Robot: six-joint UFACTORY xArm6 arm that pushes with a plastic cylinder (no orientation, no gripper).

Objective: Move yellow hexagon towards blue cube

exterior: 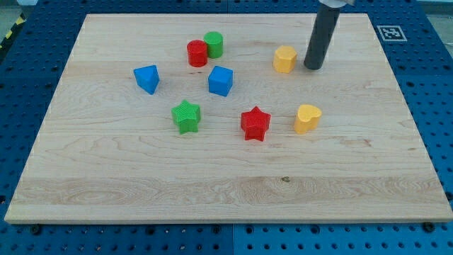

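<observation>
The yellow hexagon (284,59) sits on the wooden board at the upper right of the middle. The blue cube (221,80) lies to its lower left, about a block's width and a half away. My tip (313,67) rests on the board just to the right of the yellow hexagon, with a small gap between them. The rod rises from there out of the view's top.
A red cylinder (197,53) and a green cylinder (214,44) touch each other above the blue cube. A blue triangular block (147,78) is at left. A green star (187,116), a red star (255,123) and a yellow heart (307,118) lie lower down. The board (226,191) ends on a blue pegboard.
</observation>
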